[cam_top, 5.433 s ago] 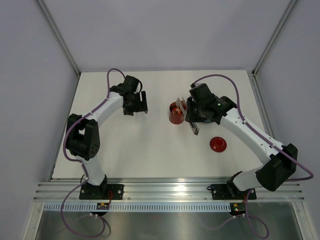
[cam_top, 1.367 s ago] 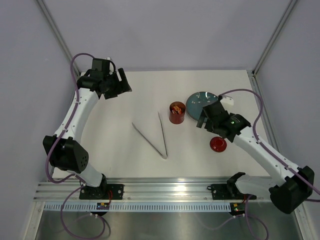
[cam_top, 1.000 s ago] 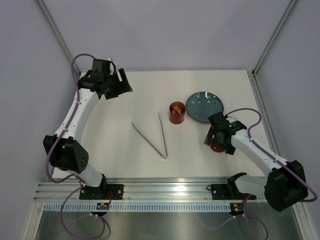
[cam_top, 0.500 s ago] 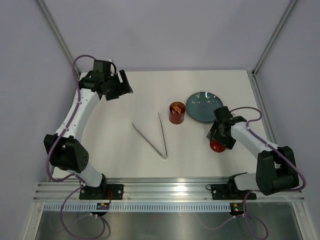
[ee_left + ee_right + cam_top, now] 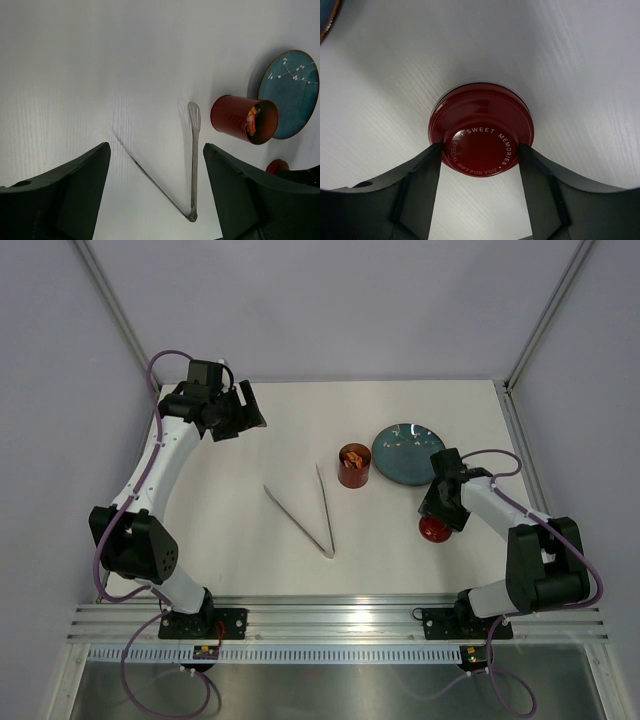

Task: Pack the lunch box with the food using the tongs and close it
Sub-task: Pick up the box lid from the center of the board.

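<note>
Two fingers of my right gripper (image 5: 480,148) clamp the red lid (image 5: 481,117); my left gripper (image 5: 156,150) gapes wide, holding nothing

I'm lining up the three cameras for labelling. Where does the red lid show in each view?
Top external: lid right of centre, just below the blue plate.
Left wrist: lid at lower right, below the plate.
Right wrist: lid at centre; plate a sliver at top left.
Shared landmark: the plate.

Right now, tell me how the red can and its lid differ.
The red can stands tall and open, food inside; the lid lies flat and low. The can stands untouched; the lid sits inside the right pincer. Both are round and red.
</note>
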You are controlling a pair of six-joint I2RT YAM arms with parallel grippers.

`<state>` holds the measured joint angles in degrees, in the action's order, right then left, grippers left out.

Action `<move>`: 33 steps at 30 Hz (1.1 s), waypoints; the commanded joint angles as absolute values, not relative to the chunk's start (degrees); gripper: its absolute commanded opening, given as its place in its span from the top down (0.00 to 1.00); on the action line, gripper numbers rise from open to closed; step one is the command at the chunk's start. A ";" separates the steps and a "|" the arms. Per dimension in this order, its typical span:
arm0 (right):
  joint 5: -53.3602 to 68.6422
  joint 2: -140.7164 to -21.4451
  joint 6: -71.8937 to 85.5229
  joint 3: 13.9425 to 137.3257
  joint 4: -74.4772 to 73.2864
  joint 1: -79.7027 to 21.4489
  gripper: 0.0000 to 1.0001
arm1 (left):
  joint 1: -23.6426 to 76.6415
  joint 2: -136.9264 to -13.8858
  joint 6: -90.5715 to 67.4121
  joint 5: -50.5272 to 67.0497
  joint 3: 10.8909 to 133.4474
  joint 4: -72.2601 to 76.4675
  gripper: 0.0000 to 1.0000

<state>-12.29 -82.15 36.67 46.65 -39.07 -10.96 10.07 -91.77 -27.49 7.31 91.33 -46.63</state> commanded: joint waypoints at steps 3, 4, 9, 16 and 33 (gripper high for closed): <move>-10.64 -82.62 35.68 48.34 -37.09 -10.55 0.37 | 9.93 -91.58 -27.33 8.00 91.67 -44.91 0.21; -10.63 -82.44 35.60 48.34 -37.18 -10.55 0.40 | 9.93 -91.58 -27.42 8.00 91.67 -44.91 0.21; -10.20 -80.51 35.16 49.04 -38.23 -10.46 0.63 | 10.02 -91.49 -27.42 8.09 91.58 -44.91 0.21; -9.32 -76.47 33.93 52.64 -41.92 -10.63 0.85 | 9.93 -91.67 -27.68 8.35 91.58 -44.65 0.21; -10.37 -81.97 27.34 81.69 -58.78 -20.82 0.89 | 10.02 -92.99 -28.21 9.76 90.35 -43.33 0.21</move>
